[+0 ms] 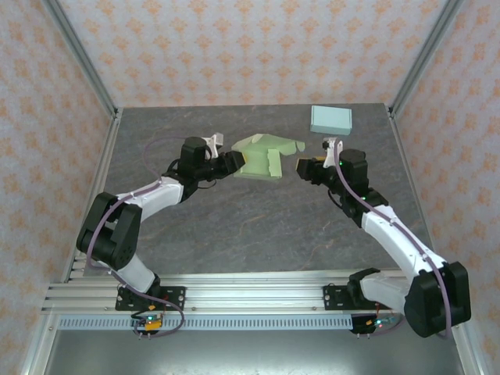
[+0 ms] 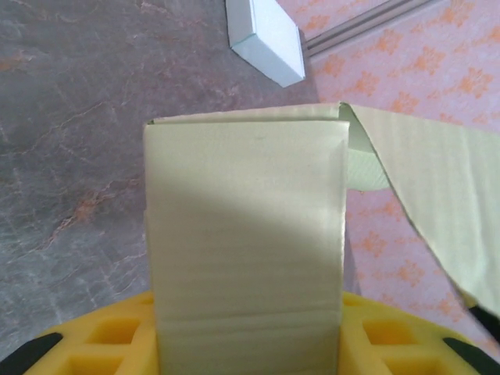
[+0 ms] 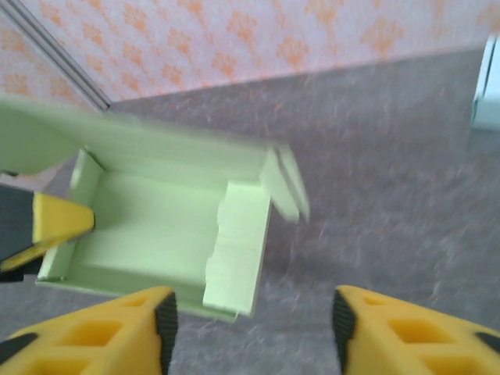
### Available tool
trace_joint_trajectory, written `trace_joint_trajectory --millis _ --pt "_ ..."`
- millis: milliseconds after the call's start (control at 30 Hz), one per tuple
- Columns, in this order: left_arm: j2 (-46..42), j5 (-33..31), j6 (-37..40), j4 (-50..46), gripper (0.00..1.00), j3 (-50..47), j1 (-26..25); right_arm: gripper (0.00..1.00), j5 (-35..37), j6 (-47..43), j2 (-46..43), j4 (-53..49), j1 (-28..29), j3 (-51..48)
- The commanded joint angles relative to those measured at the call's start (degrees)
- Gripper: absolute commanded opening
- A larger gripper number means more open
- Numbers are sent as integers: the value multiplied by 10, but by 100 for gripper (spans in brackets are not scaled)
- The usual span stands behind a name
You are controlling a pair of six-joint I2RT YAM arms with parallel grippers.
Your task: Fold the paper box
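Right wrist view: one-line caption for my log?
Open right tool faces the half-folded green box, gripped at its far end by the left tool.

Green paper box (image 2: pixel 246 234) panel between yellow fingers (image 2: pixel 117 336), flap (image 2: pixel 437 203) hanging right, pale blue box (image 2: pixel 269 39) beyond

Setting: I am working inside a lab test cell, not a lived-in room. Panel walls (image 1: pixel 234 55) printed with a repeating orange motif are boxing me in on three sides, and bare aluminium frame posts (image 1: pixel 78 55) are running up along their seams. A grey stone-look tabletop (image 1: pixel 258 226) is serving as the floor of the cell. My left arm (image 1: pixel 148 195) and right arm (image 1: pixel 391 230) are sitting bolted to slotted aluminium rails (image 1: pixel 250 297) at the near edge. Exposed wiring (image 1: pixel 148 320) is hanging under my left base, and a cable is trailing along each arm.
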Motion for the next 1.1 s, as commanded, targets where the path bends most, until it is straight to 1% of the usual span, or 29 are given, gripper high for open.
trace_joint_trajectory --millis 0,33,100,133,200,267,367,467,600,700,800,867,933,1000,1067 --pt "-5 4 -43 -3 39 20 3 50 -35 75 31 25 34 -9" --pt "-1 7 -52 -6 39 23 3 50 -31 67 51 29 48 -4" --pt "4 17 -63 -4 39 26 3 50 -1 63 83 38 68 10" --pt "3 19 -65 -3 39 26 3 49 8 71 104 46 69 19" --pt "-1 19 -62 -1 39 21 3 48 52 85 144 40 69 46" --pt "-6 21 -58 -5 39 20 3 49 89 91 176 35 68 72" --pt "-11 38 -50 -3 39 21 1 50 76 97 223 18 64 121" --pt "-19 49 -37 -9 39 22 0 50 47 101 254 14 62 152" --pt "-36 44 -30 -5 39 18 0 41 45 99 281 -2 62 174" --pt "-43 43 -27 5 39 16 -1 38 52 92 289 -13 62 182" --pt "-47 44 -23 12 38 14 -1 39 53 91 296 -30 62 191" --pt "-50 45 -24 22 37 11 -1 44 56 94 297 -36 62 192" --pt "-54 45 -23 29 37 9 -1 51 67 93 296 -50 63 195" --pt "-57 43 -15 17 37 11 -1 52 60 95 291 -49 59 192" --pt "-59 43 -9 10 37 12 -1 50 30 103 286 -40 55 188"
